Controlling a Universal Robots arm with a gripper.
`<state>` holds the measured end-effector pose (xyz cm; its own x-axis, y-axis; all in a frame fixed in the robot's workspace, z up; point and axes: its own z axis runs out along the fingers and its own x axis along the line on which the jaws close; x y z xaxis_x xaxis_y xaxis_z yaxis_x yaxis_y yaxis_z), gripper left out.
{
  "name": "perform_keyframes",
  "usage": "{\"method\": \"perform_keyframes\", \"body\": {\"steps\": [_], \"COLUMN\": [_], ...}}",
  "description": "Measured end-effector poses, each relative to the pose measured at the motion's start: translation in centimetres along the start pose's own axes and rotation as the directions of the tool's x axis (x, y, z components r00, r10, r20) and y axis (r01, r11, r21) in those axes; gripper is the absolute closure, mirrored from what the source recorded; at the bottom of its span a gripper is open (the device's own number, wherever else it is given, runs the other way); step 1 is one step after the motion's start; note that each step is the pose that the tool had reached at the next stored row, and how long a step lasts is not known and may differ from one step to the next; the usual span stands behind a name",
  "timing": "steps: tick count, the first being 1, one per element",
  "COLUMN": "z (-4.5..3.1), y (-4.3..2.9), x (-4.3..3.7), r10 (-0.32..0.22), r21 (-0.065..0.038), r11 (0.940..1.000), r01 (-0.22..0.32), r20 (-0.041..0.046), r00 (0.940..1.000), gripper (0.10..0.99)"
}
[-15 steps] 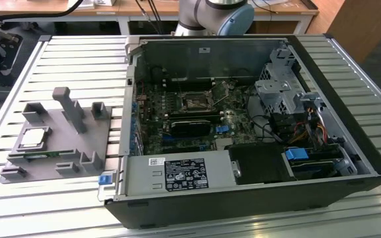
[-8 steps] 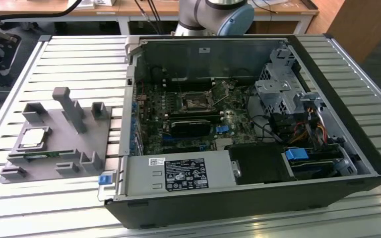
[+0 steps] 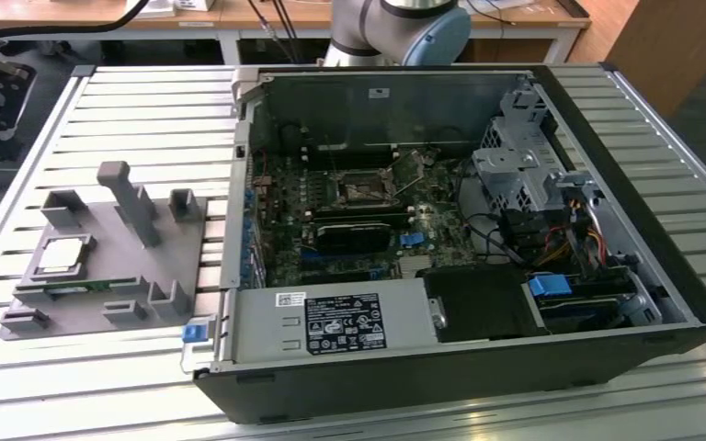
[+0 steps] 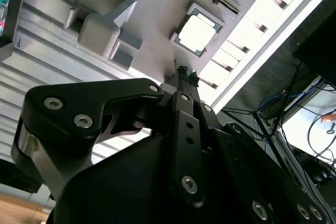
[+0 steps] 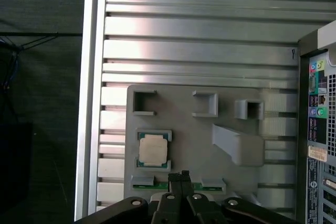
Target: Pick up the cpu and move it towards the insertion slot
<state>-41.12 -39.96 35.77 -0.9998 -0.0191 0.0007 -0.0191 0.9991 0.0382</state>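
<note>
The fingers [image 5: 174, 183] are pressed together with nothing between them, seen in both wrist views as a pair of dark tips [image 4: 181, 73] pointing down at the grey fixture plate [image 5: 184, 135]. They touch nothing. In the first wrist view the tips line up over the narrow green memory stick [image 5: 212, 184] at the plate's edge, not over the chip.

The cpu [image 5: 153, 149] lies flat in its square pocket on that plate, silvery top up. It sits near the tips but apart from them, beyond the memory stick and off to one side of their line. In the second wrist view the cpu [image 4: 197, 32] likewise shows ahead of the tips with bare plate between.

So the task looks barely begun: the pick has not been made, and the fingers would have to spread before they could take the chip.

In the exterior view the cpu [image 3: 65, 255] and its fixture plate [image 3: 120, 276] rest on the slatted metal surface [image 3: 144, 92] at that view's left. The insertion slot [image 3: 366, 190] is well apart, inside the open computer case [image 3: 647, 349], ringed by green circuit board [image 3: 282, 248].
</note>
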Motion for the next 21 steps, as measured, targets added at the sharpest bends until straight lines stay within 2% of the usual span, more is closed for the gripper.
{"method": "perform_keyframes", "body": {"steps": [21], "z": [0.03], "y": [0.01], "x": [0.82], "r10": [0.0], "r21": [0.0], "r11": [1.0], "r01": [0.0], "r20": [0.0], "r00": [1.0], "gripper": [0.98]}}
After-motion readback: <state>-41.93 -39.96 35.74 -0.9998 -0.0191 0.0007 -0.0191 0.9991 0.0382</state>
